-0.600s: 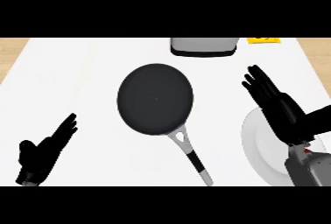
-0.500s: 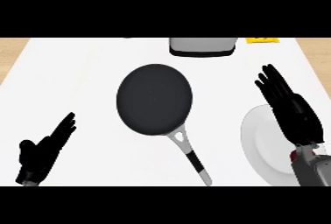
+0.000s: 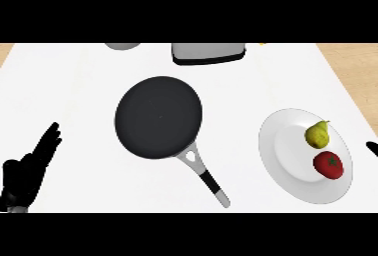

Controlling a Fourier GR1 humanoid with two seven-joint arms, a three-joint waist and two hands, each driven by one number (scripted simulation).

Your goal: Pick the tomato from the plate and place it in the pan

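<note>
Two items on the white plate [image 3: 275, 150], right of counter: red tomato [image 3: 328, 164] on the near side, yellow-green pear [image 3: 318, 135] just beside it, farther back. Black pan [image 3: 158, 117]: centre-left, handle toward the viewer. Left hand [image 3: 22, 172]: resting lower left, fingers straight, holding nothing. Right hand [image 3: 373, 148]: dark sliver at right edge; how open, cannot tell. Step in hand: drawing right hand back to the right, away from the plate. Advice: approach from the near right, clear of the pear, closing round the tomato alone
</note>
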